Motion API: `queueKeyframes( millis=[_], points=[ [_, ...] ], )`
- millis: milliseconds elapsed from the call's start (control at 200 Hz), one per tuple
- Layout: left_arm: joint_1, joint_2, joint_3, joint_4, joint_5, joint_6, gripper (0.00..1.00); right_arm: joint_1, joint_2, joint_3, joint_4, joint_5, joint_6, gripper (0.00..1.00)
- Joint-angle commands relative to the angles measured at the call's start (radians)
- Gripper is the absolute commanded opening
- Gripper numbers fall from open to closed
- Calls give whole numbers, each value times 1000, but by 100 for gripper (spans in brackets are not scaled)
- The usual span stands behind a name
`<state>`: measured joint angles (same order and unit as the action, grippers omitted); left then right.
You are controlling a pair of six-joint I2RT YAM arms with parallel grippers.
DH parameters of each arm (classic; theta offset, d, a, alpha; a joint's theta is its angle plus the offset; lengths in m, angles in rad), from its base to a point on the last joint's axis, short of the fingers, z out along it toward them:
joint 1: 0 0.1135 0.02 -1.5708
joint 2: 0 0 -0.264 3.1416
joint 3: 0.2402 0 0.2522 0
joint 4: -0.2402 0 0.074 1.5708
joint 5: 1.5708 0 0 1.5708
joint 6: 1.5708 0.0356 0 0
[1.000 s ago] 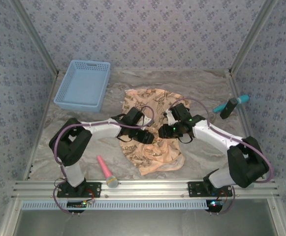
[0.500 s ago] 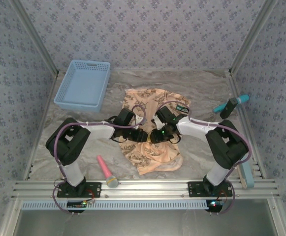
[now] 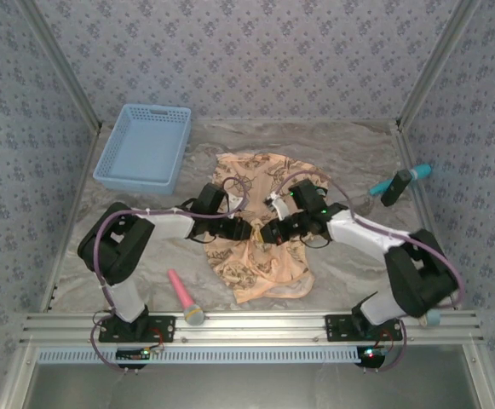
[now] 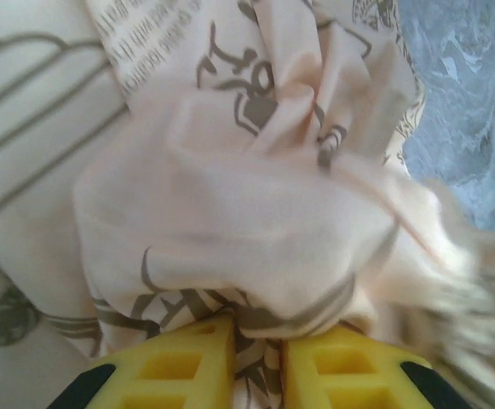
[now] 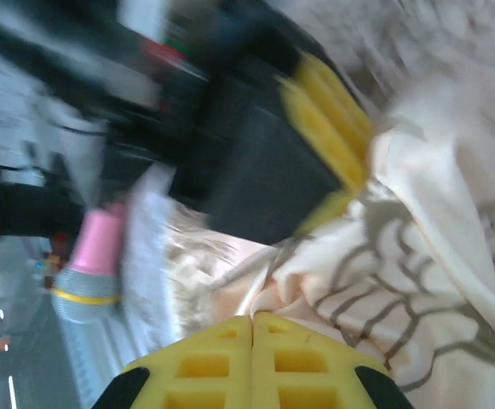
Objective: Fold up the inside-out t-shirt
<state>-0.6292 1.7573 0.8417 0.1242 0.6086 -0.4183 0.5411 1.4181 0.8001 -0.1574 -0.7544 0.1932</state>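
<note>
My left gripper [image 3: 245,230] and right gripper [image 3: 269,232] meet tip to tip on the middle of the inside-out t-shirt [image 3: 264,266], which lies partly crumpled at the centre of the table [image 3: 341,149]. A blue basket [image 3: 143,146] sits far left. A pink-handled tool [image 3: 184,296] lies near left, and a teal tool [image 3: 403,179] lies at the right edge.

We see the t-shirt [image 3: 260,264] lying partly crumpled in the middle of the table [image 3: 332,145], peach with brown drawings.

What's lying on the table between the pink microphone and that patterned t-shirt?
Nothing. In the top view, the stretch between the pink microphone and the near edge of the t-shirt is bare marbled table.
</note>
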Motion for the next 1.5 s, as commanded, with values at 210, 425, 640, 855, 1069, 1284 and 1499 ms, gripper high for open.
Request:
queueKeyframes(
  millis=[210, 425, 640, 855, 1069, 1284, 1499],
  points=[
    [43, 43, 157, 14, -35, 76, 24, -64, -141, -46, 38, -213, -98, 0],
    [82, -16, 162, -77, -40, 73, 37, 85, -82, -66, -107, 152, -230, 1],
    [107, -187, 84, -302, -33, 81, 43, 126, -1, -141, -5, 85, -146, 33],
    [104, -340, -29, -359, 31, -29, 44, 32, -69, -109, -28, -23, -47, 37],
    [-49, -330, -107, -212, 74, -136, 44, 29, -7, -74, -38, 20, -20, 38],
    [-117, -219, -126, -41, 39, -224, 41, 102, 71, -75, 47, 71, 37, 38],
    [-121, -176, -126, 18, 57, -185, 0, 65, 51, -88, 63, 0, 44, 0]
  ],
)
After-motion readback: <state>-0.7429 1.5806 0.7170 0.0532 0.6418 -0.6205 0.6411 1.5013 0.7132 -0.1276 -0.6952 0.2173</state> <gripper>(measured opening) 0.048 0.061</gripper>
